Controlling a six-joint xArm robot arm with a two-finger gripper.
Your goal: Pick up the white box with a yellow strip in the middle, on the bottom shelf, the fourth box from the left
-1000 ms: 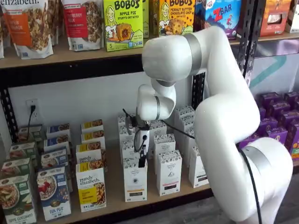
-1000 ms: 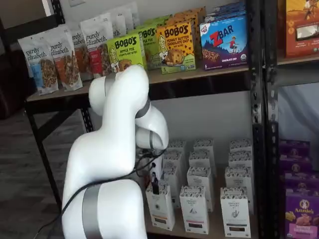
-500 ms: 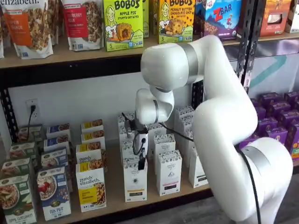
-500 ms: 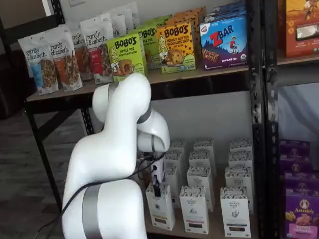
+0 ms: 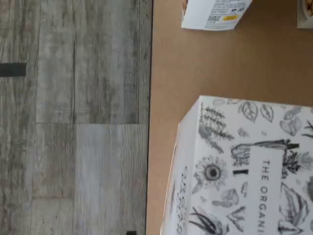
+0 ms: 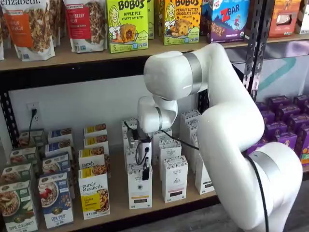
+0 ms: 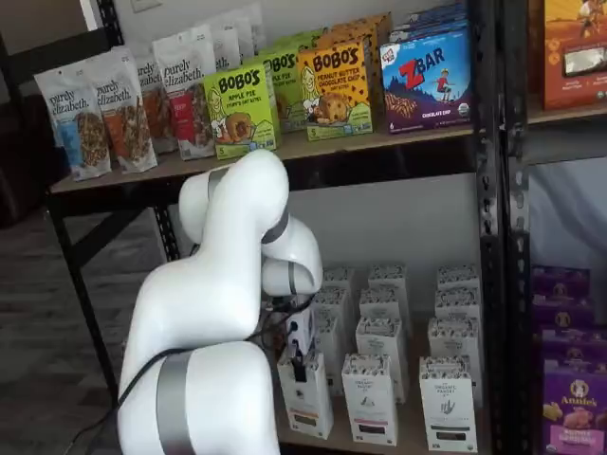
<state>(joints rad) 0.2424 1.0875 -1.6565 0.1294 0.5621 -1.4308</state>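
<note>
The white box [image 6: 140,191] stands at the front of the bottom shelf [image 6: 118,205]. It is a tall narrow carton with a speckled top and a brownish strip low down. It also shows in a shelf view [image 7: 305,403]. My gripper [image 6: 145,175] hangs right over the box's top, its black fingers at or just above it; it also shows in a shelf view [image 7: 300,368]. The fingers show as one dark shape, so no gap can be made out. The wrist view shows the box's patterned top [image 5: 254,166] close up on the tan board [image 5: 195,63].
Like white cartons with black strips [image 6: 174,179] stand right of the box and in rows behind. A purely elizabeth box [image 6: 94,195] stands to its left. Cereal boxes [image 6: 55,198] fill the shelf's left end. The arm's white links [image 6: 231,125] stand before the shelf. Grey plank floor [image 5: 73,122] lies beyond the shelf's edge.
The arm has lowered, and the gripper has come down from above the box to its top. The boxes have not moved.
</note>
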